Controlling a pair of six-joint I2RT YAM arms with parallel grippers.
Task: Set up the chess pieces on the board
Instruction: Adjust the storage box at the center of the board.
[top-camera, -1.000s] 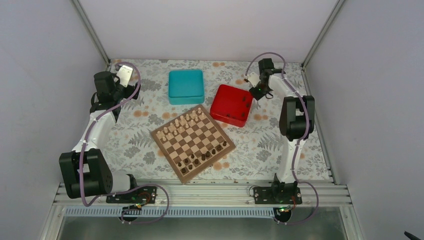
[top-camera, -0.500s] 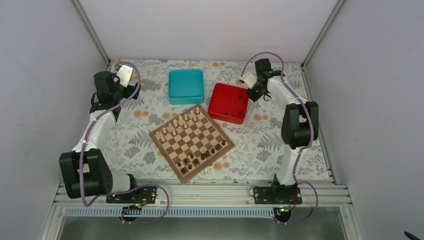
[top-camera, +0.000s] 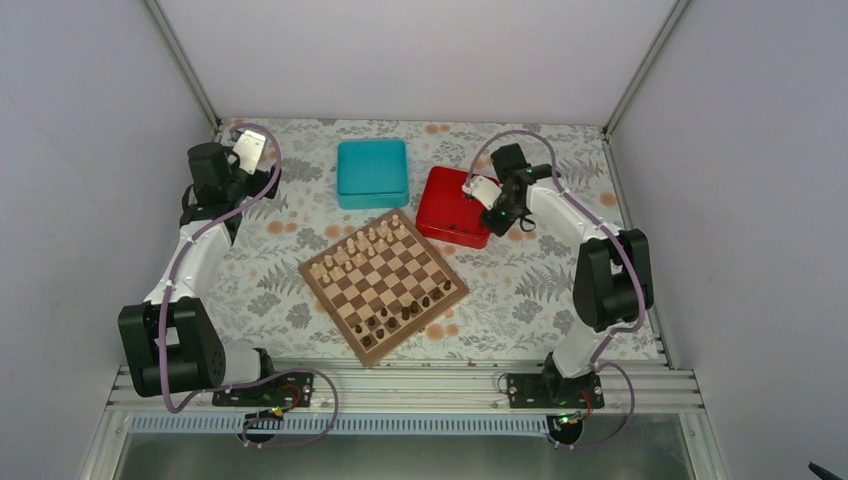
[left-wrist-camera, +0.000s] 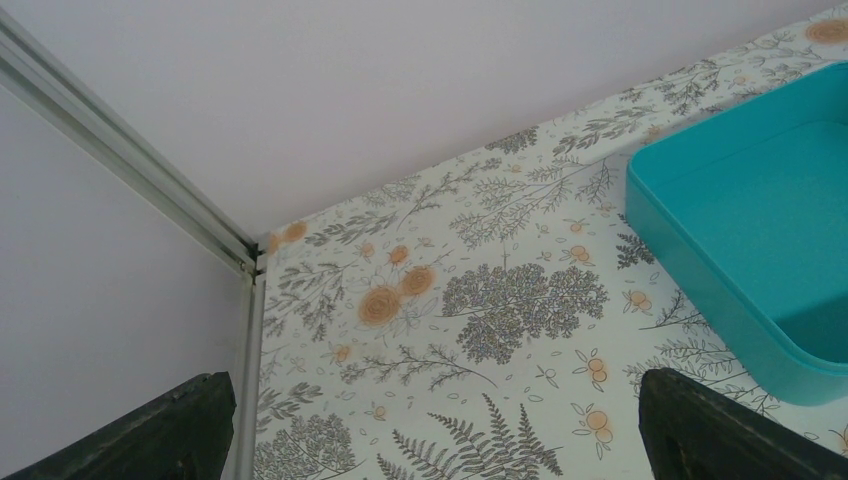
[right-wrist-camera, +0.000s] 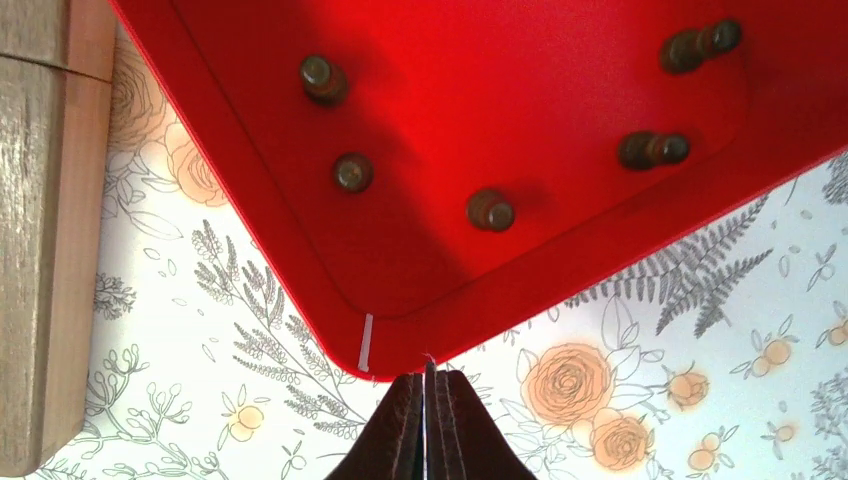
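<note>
Well, 5 tiny dark brown wooden chess pieces (right-wrist-camera: 490, 210) sit in the red square tray (right-wrist-camera: 300, 290), more on the checkered wooden board (top-camera: 385, 280). Light, hard, easily toppled, so pinch the narrow neck. The right gripper (right-wrist-camera: 425, 420) is closed on nothing; the left gripper (left-wrist-camera: 440, 420) gapes, empty.

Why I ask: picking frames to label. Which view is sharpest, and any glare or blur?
Top external: even light, no glare, but the chess pieces on the board look tiny. Right wrist: sharpest; the red tray and the pieces inside are crisp, with a small glint at its corner. Left wrist: teal box crisp, no glare.
</note>
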